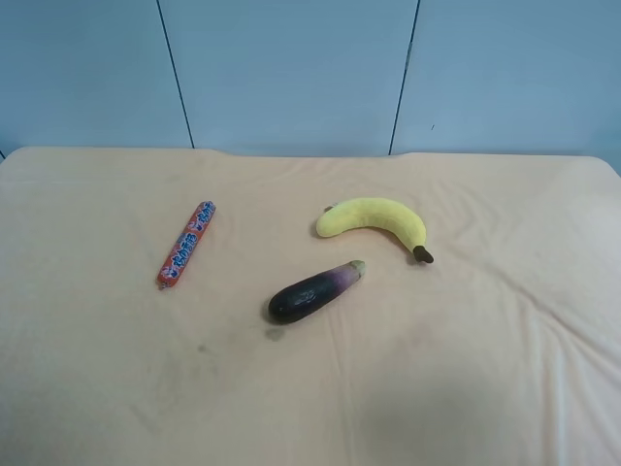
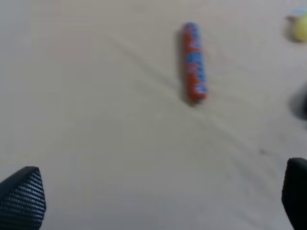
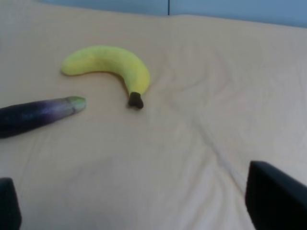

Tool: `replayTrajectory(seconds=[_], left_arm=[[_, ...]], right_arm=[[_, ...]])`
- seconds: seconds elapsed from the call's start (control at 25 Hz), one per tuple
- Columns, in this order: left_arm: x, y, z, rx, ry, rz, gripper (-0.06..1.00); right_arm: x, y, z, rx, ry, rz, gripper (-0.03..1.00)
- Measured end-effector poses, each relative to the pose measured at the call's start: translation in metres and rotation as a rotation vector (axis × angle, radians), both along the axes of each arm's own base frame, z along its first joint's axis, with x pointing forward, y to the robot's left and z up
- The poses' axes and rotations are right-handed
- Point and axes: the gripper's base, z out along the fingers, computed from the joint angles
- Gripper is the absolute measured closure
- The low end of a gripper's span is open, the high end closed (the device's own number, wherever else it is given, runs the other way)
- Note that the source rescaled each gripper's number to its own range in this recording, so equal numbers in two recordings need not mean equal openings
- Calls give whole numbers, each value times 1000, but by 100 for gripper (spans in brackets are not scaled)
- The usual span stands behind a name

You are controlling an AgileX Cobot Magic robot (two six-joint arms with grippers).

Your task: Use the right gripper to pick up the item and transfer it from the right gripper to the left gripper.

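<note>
The item, a slim red wrapped stick with blue and white print (image 1: pixel 186 245), lies on the cloth at the exterior high view's left, lying at a slant. It also shows in the left wrist view (image 2: pixel 194 63), well ahead of my left gripper (image 2: pixel 158 203), whose fingers (image 2: pixel 21 199) stand wide apart with nothing between them. My right gripper (image 3: pixel 139 206) is open and empty too; only its fingertips (image 3: pixel 276 199) show. The item is out of the right wrist view. Neither arm shows in the exterior high view.
A yellow banana (image 1: pixel 376 220) (image 3: pixel 108 64) and a dark purple eggplant (image 1: pixel 312 292) (image 3: pixel 36 115) lie near the middle of the beige cloth-covered table (image 1: pixel 466 388). A blue panelled wall (image 1: pixel 291 68) stands behind the table's far edge.
</note>
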Motion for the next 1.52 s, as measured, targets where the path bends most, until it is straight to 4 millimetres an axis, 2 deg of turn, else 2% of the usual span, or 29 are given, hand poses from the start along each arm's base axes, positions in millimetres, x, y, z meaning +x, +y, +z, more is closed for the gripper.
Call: replayTrajectory(seconds=[0.16, 0.6, 1.52], left_arm=[[0, -1, 0, 1, 0, 116, -5], [0, 0, 0, 4, 0, 128, -5], [0, 0, 0, 4, -2, 133, -5]], right_arm=[[0, 1, 0, 1, 0, -53, 10], [1, 3, 0, 1, 0, -190, 10], [1, 3, 0, 2, 0, -192, 10]])
